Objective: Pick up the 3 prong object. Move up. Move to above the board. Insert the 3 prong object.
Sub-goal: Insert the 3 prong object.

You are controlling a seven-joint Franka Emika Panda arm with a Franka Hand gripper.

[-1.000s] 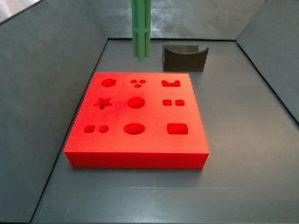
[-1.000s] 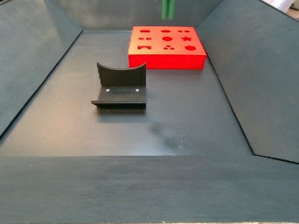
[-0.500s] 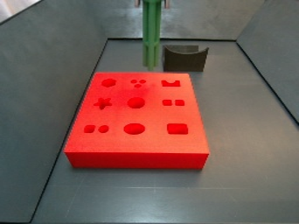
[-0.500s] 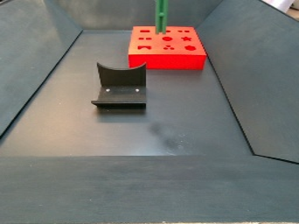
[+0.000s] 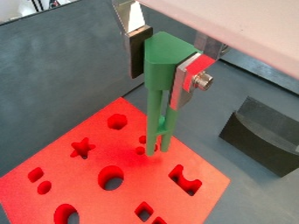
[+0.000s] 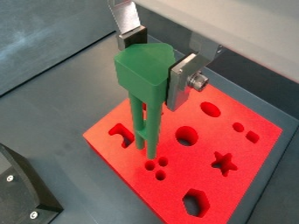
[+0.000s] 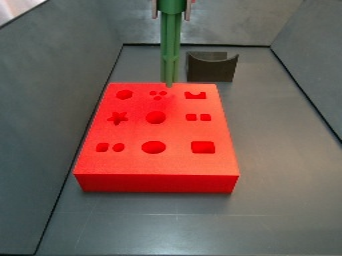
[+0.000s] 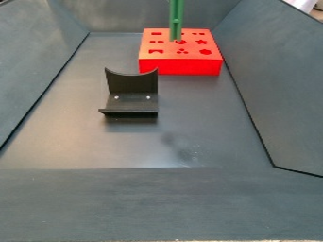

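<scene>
The 3 prong object (image 5: pixel 163 92) is a slim green peg with a blocky top, hanging upright with its prongs pointing down. My gripper (image 5: pixel 163 68) is shut on that top, one silver finger on each side, as also seen in the opposite wrist view (image 6: pixel 153 68). The red board (image 7: pixel 179 132) lies flat below. The prong tips hover close over the board's three small holes (image 6: pixel 158 165) near its far edge. Whether they touch the board I cannot tell. In both side views the green peg (image 7: pixel 171 45) (image 8: pixel 175 19) stands over the board.
A dark grey curved holder (image 7: pixel 211 66) stands on the floor just beyond the board, and it also shows in a side view (image 8: pixel 128 93). Sloping grey walls enclose the bin floor. Other cutouts such as a star (image 5: pixel 82 148) and circles dot the board.
The gripper has come down with the green peg, bringing its prong tips from well above the board's far edge to just over the three small holes.
</scene>
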